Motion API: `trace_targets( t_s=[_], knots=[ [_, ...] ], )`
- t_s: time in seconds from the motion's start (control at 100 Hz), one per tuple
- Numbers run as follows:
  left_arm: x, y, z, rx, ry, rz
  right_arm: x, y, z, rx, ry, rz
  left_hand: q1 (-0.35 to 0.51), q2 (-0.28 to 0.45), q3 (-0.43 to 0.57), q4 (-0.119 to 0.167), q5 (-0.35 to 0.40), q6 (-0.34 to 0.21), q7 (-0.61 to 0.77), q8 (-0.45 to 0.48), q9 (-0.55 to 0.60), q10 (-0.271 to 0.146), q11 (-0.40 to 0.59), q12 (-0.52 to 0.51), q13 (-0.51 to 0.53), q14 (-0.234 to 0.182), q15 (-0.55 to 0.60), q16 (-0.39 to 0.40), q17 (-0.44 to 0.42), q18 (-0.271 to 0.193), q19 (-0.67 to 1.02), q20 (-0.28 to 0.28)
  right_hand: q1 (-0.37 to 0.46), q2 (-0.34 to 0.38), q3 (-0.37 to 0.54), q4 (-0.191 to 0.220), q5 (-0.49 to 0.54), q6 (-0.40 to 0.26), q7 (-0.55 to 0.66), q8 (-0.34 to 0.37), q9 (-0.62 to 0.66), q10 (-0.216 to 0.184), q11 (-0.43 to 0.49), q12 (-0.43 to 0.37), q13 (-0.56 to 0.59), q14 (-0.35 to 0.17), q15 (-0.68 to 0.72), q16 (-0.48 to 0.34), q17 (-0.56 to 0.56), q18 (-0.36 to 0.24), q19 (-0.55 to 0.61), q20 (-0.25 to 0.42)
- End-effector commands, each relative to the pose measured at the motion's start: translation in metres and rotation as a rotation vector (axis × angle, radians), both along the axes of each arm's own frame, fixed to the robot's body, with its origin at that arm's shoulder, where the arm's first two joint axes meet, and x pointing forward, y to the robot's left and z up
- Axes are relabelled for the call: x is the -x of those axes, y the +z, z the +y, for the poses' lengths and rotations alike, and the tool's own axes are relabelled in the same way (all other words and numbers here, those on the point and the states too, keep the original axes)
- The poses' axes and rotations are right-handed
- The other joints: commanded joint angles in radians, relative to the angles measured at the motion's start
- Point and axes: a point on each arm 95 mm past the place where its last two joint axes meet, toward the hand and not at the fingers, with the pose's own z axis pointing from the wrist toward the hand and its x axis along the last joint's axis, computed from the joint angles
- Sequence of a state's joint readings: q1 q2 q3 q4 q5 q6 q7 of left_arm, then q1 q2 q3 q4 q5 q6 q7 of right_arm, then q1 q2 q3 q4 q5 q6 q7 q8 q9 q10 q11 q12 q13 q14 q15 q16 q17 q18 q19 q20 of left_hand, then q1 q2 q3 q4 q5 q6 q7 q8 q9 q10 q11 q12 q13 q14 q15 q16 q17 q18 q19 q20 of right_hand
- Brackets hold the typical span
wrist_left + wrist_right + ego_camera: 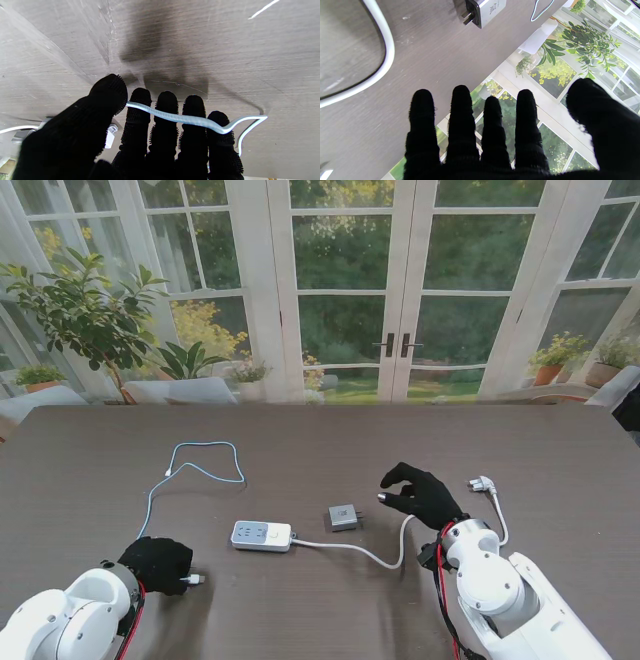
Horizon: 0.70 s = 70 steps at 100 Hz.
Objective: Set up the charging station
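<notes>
A white power strip lies mid-table, its thick white cord curving right to a plug. A grey charger adapter sits just right of the strip. A pale blue USB cable loops from farther back down to my left hand, which is partly closed around its end, the connector sticking out to the right. In the left wrist view the cable runs across the fingers under the thumb. My right hand hovers open just right of the adapter, holding nothing.
The dark wooden table ends at glass doors with potted plants inside. In the right wrist view the white cord bends across the table beside my spread right hand.
</notes>
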State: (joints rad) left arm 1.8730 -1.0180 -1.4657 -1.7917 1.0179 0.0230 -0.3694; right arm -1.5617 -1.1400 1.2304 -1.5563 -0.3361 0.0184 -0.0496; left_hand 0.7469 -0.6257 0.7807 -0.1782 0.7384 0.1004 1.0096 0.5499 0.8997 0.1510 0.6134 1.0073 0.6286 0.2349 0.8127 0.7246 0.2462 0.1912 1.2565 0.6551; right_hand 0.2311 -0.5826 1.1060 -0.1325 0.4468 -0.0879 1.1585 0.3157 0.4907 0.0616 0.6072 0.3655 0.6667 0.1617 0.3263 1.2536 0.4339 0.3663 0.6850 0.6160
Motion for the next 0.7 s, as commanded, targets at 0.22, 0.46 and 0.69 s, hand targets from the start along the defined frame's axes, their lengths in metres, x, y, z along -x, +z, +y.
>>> trace_targets(
  t_s=[0.22,0.46,0.69],
  knots=[
    [-0.001,-0.009,-0.003,0.038,0.011,0.029,0.001,-0.003,0.004,-0.010,0.014,0.019,0.060,0.047,-0.019,-0.026,0.025,-0.038,0.050,-0.031,0.085,-0.025,-0.009,0.072,0.059,0.025,0.051,0.011,0.033,0.036,0.071,0.026,-0.027,0.027,-0.013,0.015,0.012,0.002,-0.348,-0.005,0.020,0.002,-0.018,-0.004,-0.004,-0.006,-0.025,-0.898,0.011,0.022,-0.037,0.021],
    [-0.003,-0.013,-0.005,0.101,0.043,0.012,0.001,-0.004,0.004,-0.015,0.014,0.024,0.083,0.122,-0.037,-0.017,0.068,-0.049,0.069,-0.046,0.137,-0.030,-0.025,0.053,0.110,0.040,0.050,-0.004,0.061,0.059,0.084,0.031,-0.026,0.030,-0.015,0.015,0.009,0.005,-0.349,-0.006,0.021,0.002,-0.018,-0.004,-0.003,-0.004,-0.025,-0.898,0.011,0.022,-0.040,0.025],
    [-0.003,-0.016,-0.006,0.197,0.086,0.002,0.000,-0.005,0.004,-0.020,0.017,0.027,0.123,0.137,-0.042,-0.020,0.077,-0.065,0.020,-0.060,0.160,-0.029,-0.140,-0.026,0.138,0.045,-0.079,-0.086,0.050,0.094,-0.023,-0.023,-0.027,0.034,-0.017,0.015,0.003,0.007,-0.348,-0.005,0.022,0.001,-0.018,-0.004,-0.001,-0.005,-0.025,-0.897,0.012,0.021,-0.041,0.028]
  ],
)
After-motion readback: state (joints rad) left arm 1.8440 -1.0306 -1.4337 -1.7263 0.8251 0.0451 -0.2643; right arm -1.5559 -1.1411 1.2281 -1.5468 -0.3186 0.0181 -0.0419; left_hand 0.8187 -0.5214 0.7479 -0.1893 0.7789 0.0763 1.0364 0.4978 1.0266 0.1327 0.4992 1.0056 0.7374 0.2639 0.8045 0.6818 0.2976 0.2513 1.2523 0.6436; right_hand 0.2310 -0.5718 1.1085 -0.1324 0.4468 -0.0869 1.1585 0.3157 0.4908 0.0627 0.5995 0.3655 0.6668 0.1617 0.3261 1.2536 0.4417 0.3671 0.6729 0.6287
